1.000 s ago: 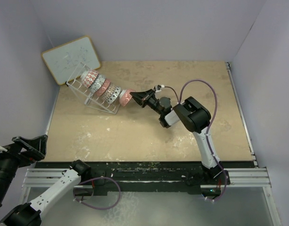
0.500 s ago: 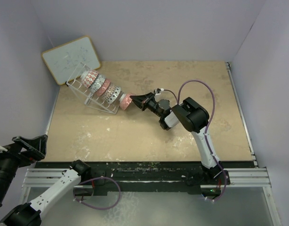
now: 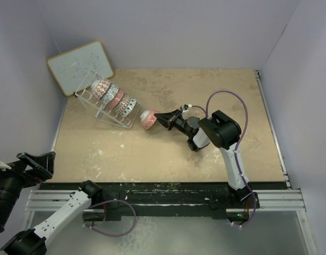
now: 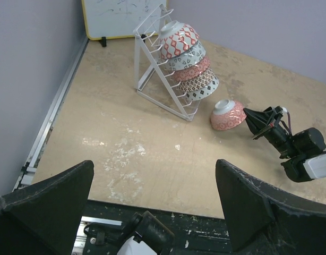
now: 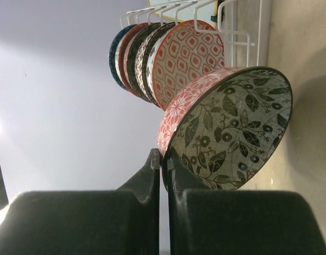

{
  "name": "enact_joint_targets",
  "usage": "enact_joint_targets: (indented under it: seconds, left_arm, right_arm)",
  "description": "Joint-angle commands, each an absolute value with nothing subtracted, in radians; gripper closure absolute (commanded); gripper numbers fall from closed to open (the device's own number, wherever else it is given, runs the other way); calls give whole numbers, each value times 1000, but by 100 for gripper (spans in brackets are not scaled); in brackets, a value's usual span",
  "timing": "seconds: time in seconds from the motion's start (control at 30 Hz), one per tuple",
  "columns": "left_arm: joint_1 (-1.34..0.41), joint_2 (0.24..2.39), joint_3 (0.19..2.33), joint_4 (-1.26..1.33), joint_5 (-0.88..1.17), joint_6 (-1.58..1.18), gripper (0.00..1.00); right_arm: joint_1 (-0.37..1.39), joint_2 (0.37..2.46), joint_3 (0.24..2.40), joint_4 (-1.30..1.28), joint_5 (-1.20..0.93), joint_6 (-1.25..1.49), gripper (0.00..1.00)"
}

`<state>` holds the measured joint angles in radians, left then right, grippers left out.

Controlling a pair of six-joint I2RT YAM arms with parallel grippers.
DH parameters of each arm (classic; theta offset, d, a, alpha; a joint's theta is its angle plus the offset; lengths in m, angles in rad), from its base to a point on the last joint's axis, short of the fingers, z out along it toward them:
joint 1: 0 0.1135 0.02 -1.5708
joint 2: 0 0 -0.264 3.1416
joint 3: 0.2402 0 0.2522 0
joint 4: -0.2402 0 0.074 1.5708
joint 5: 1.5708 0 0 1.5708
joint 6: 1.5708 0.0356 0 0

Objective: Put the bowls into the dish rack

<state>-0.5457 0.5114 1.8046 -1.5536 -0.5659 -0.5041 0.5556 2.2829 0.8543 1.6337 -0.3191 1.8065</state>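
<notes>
Beige worktop (image 3: pixel 152 154), pretty scuffed and smeared with whitish marks, boxed in on three sides by plain pale lavender walls (image 3: pixel 168 32).

Way over on the left, off the near edge of the worktop, the left end effector (image 3: pixel 43 166) is seen with its fingers spread wide and nothing held between them.

In the back-left corner a wood-framed whiteboard (image 3: pixel 80 66) is leaned against the wall. Just in front of it the dish rack (image 3: pixel 107 116) is set at an angle, all white wire. Five bowls (image 3: pixel 114 97) are stood on edge in it in one tight row. From the right wrist view their insides can be made out as red-patterned nearest, black-and-white in the middle and dark blue at the far end.

Just right of the rack's near end, close but not touching it, the red-pink bowl (image 3: pixel 148 119) is found tipped on its side, with its mouth turned toward the right arm. Its rim is pinched by the right end effector (image 3: pixel 159 120), whose fingers are clamped down tight with one inside the bowl and one outside. A black leaf-and-flower pattern is shown on the bowl's pale inside. Whether its lower edge is resting on the worktop can't be made out.

Further right, a purple cable (image 3: pixel 232 101) is looped over the right arm, which is bolted at the near edge.
</notes>
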Motion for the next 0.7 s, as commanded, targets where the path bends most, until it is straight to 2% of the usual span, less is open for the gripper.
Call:
enact_joint_targets:
  seconds: [0.0,0.27,0.43,0.67]
  left_arm:
    - [-552,527,1788,-1529,-572,-485,1]
    - [-552,525,1772,-1522,-567,-489,1]
    - [-552,523,1762,-1518,-567,-491,1]
    - [-552,525,1761,-1510,-569,-490,1]
  right_arm:
    - [525,2291,812,1945,-400,1773,100]
    - [511,2317,807,1945,-438,1747,98]
    - [500,2318,805,1945,-446,1742,100]
    - [500,2243,863,1945,-478,1749,100]
